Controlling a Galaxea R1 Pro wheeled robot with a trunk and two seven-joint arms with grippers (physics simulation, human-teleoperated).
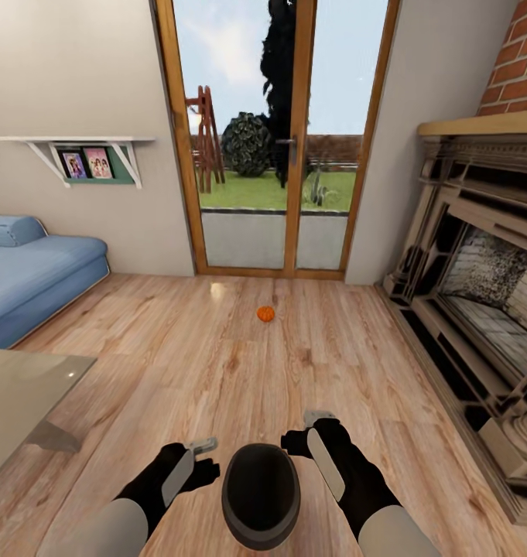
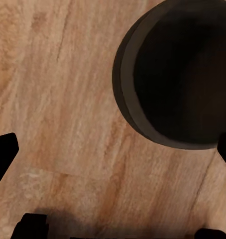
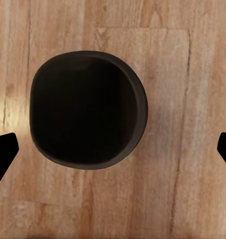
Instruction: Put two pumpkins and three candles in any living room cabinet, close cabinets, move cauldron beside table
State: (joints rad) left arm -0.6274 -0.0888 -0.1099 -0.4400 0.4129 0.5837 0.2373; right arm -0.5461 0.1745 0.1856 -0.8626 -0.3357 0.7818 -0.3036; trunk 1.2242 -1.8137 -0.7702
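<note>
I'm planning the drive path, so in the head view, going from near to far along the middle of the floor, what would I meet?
Round black wide-mouthed cauldron on the wood floor between the two arms → small ribbed orange pumpkin alone on the planks → wood-framed glass door to the garden.

- A squat, round black cauldron (image 3: 85,109) with a wide, dark mouth stands on the pale brown wood-plank floor (image 3: 182,74), seen from straight above.
- Its interior is too dark to make out, so it may be empty.
- Two black fingertips (image 3: 2,152) of the right gripper (image 3: 113,152) flank the cauldron, spread wide, well apart from its rim.
</note>
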